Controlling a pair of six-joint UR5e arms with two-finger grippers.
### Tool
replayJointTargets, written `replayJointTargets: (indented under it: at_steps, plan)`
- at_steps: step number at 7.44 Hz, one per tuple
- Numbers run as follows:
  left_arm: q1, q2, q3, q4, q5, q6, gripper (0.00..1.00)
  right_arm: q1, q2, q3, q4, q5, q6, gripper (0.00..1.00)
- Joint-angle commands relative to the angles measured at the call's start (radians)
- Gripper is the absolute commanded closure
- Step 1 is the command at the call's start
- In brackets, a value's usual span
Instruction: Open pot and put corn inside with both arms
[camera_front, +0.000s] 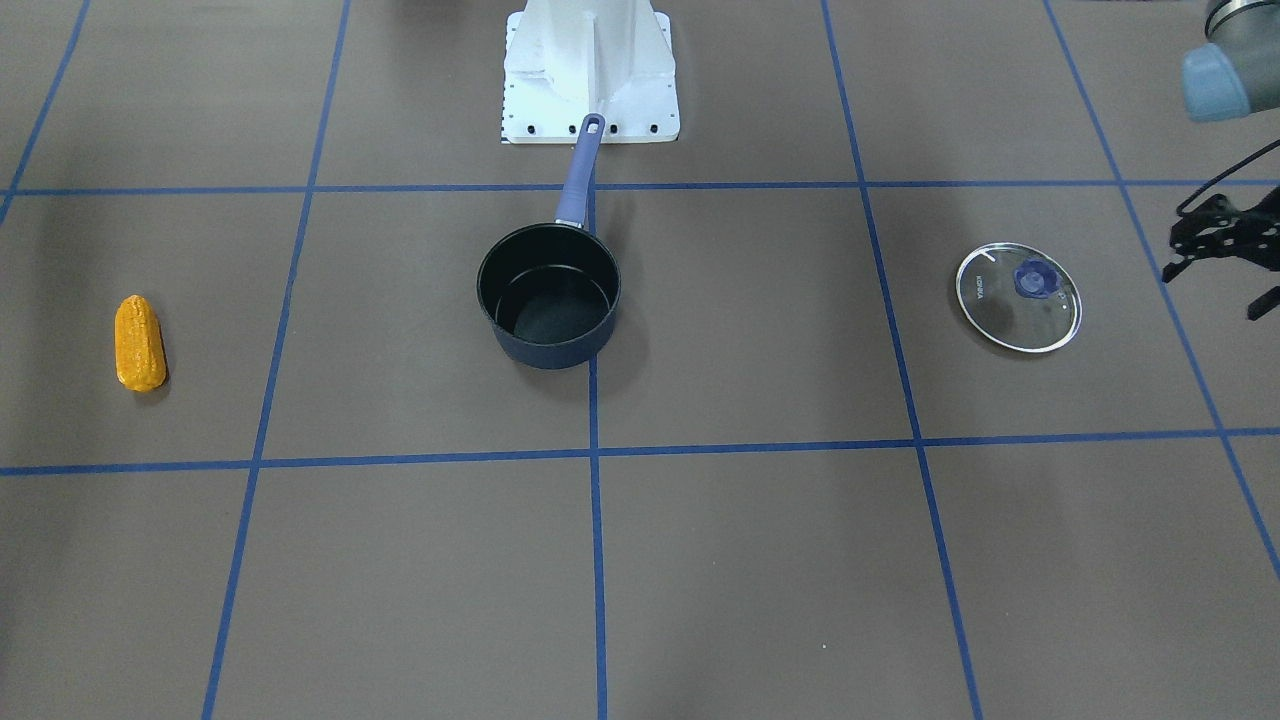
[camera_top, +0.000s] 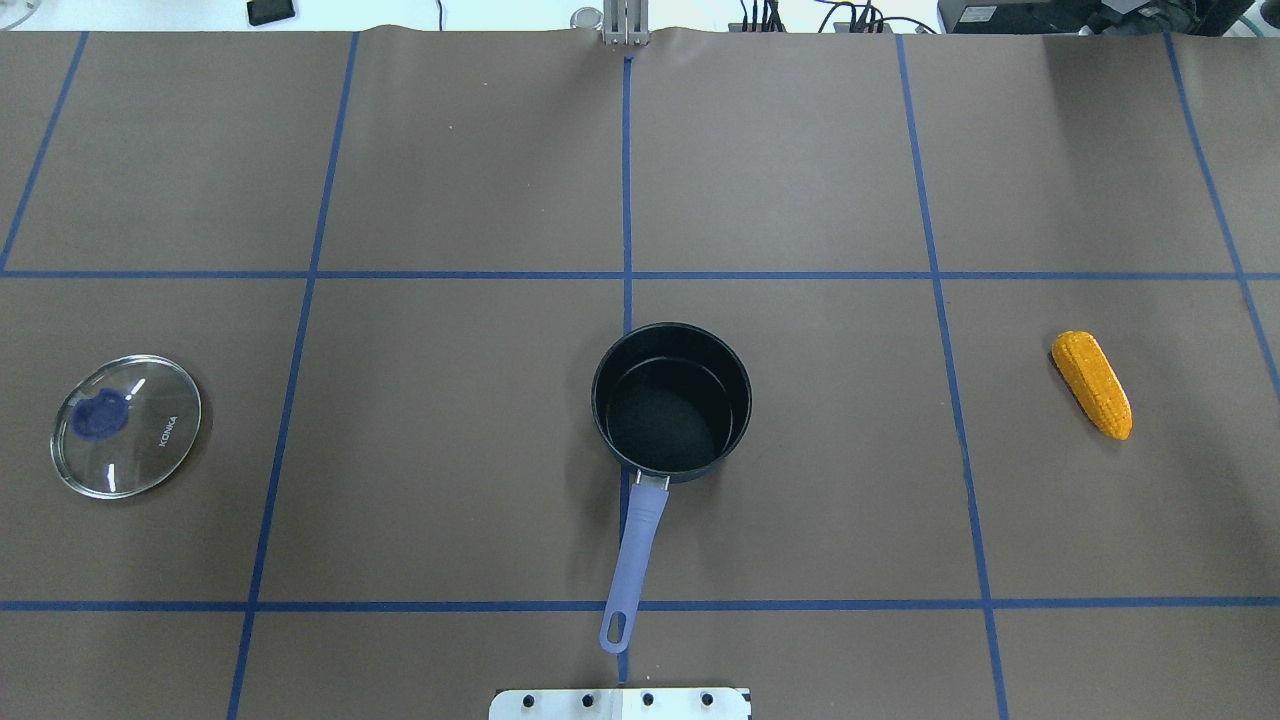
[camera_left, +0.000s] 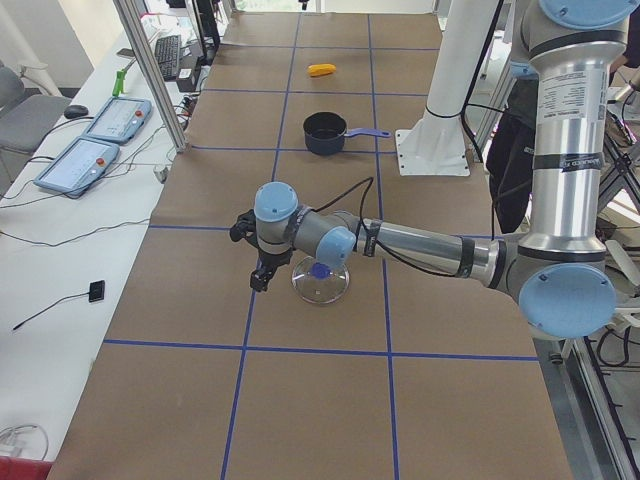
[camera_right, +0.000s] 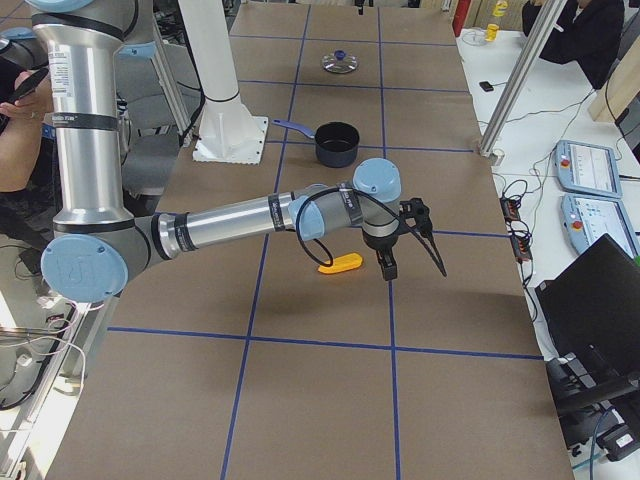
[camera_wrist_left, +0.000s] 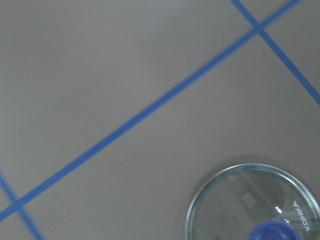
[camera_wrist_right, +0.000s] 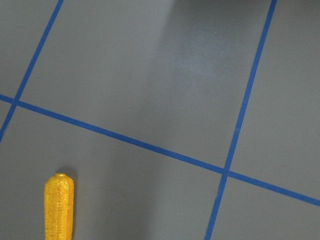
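**Pot open at centre, corn out by my right fingers**

The pot is a small dark navy saucepan, black inside, with nothing in it. It stands upright on the table, right on one of the blue tape lines. Its long periwinkle handle points back toward my base, with the hanging hole at the near end. Its glass lid is already off. It lies flat far out on my left side, blue knob up, well apart from the pot.

The corn is a short orange-yellow cob with a bumpy skin, tapered at one end. It lies on its side far out on my right, well apart from the pot.

My right gripper hangs above the table just beside the corn, not around it. My right wrist camera catches the cob only in its lower left corner. Those fingers are spread wide open.

My left gripper hangs just beside the lid, on its outer side and clear of it. The lid sits in the lower right corner of my left wrist view. Those fingers are spread wide open too. The pot is well apart from both grippers, midway between them.
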Motion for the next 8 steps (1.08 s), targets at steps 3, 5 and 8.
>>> replayJointTargets:
  at_steps: [3,5,8]
  plan:
    - [-0.188,-0.003,-0.003,0.144,-0.018,0.110,0.01,-0.378,-0.136,0.002,0.438,-0.275,0.535,0.00]
    - [-0.189,0.012,-0.011,0.135,-0.020,0.112,0.01,-0.518,-0.154,-0.025,0.514,-0.407,0.605,0.01]
    - [-0.189,0.012,-0.014,0.132,-0.021,0.112,0.01,-0.598,-0.146,-0.171,0.698,-0.478,0.605,0.21]
